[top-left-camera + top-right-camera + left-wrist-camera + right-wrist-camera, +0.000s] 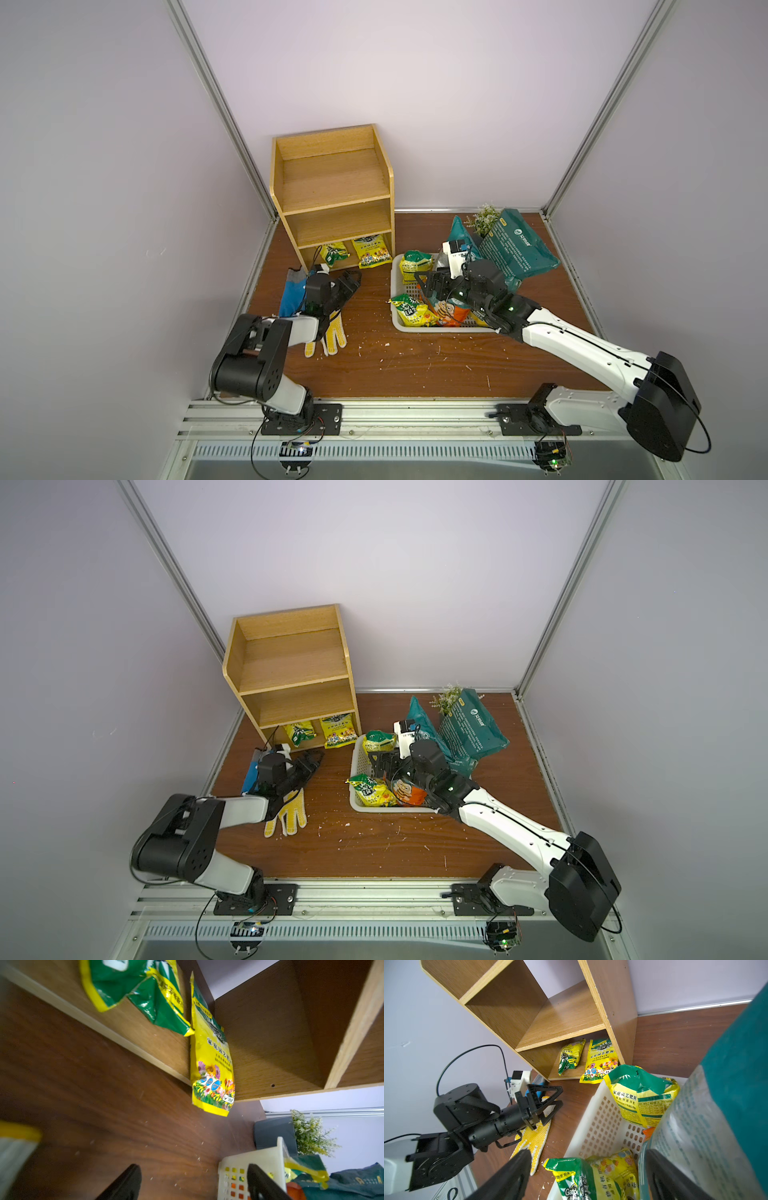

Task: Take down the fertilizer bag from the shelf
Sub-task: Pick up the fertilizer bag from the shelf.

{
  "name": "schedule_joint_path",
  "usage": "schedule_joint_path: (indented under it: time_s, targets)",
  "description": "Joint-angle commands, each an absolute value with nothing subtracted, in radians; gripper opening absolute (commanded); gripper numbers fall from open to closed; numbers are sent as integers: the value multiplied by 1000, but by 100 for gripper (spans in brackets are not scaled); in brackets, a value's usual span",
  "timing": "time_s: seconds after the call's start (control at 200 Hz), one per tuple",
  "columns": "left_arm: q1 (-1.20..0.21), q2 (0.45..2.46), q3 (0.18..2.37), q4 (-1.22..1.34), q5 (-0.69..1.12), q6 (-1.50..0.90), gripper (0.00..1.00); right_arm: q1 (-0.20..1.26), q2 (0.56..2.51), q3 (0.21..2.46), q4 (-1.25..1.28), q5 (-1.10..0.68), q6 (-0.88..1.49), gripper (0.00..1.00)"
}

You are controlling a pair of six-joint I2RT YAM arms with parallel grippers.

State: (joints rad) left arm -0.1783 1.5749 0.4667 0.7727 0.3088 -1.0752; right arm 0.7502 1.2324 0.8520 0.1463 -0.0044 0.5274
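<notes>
The light-brown wooden shelf stands at the back left. Its two upper tiers are bare. On the bottom tier lie two fertilizer bags: a yellow flowered one whose lower end juts over the front edge, and a crumpled green-and-yellow one beside it. My left gripper hovers low over the table just in front of that tier, open, with nothing between its fingers. My right gripper hangs open over the basket, above a green-yellow bag.
A white perforated basket right of the shelf holds several small bags. A large teal bag and a small plant stand behind it. A yellow glove and a blue glove lie under the left arm. Walls close in on three sides.
</notes>
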Motion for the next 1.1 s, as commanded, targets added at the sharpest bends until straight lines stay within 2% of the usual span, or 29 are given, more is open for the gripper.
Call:
schedule_joint_path:
  time_s: [0.0,0.225,0.45,0.681,0.811,0.906,0.996,1.096]
  targets:
    - [-226,1636,513,876,270,-1074,80,746,1210,848,168,17,510,92]
    - [-229,1768,577,905,227,-1109,75,746,1198,839,156,39,487,92]
    - [-231,1894,684,920,236,-1100,54,746,1184,851,119,54,453,92]
    - [-231,1947,753,920,226,-1068,46,744,1142,845,84,98,420,92]
    - [-230,1991,799,920,254,-1070,30,743,1128,838,80,108,411,92]
    - [-231,2015,823,920,276,-1071,0,743,1126,840,73,112,404,92]
    - [-230,2000,812,919,285,-1078,0,742,1123,838,77,129,391,99]
    - [-230,1935,772,918,281,-1061,0,740,1113,831,76,244,488,99]
